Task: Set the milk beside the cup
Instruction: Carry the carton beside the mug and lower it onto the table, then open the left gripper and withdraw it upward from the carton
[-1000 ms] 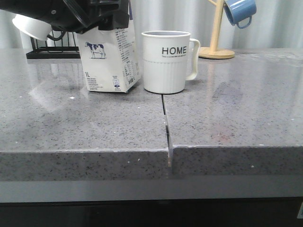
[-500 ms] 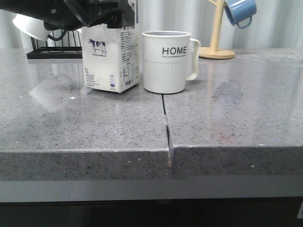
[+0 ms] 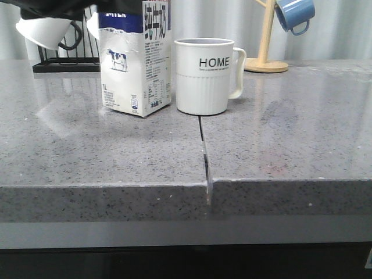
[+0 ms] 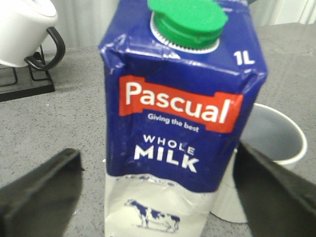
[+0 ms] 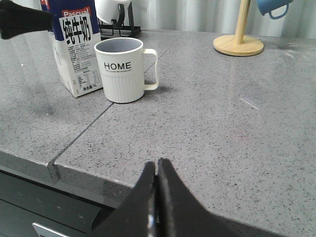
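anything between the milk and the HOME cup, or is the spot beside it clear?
Nothing visible. The milk already stands upright on the counter right beside the cup. The left gripper is open in front of the carton.

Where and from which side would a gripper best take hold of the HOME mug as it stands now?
Probably by the handle, or across the rim on that side. The HOME mug stands upright with its handle toward the robot's right, over bare counter. The milk carton stands close against its other side, so a left-side approach looks blocked. The wide body may exceed the jaw span.
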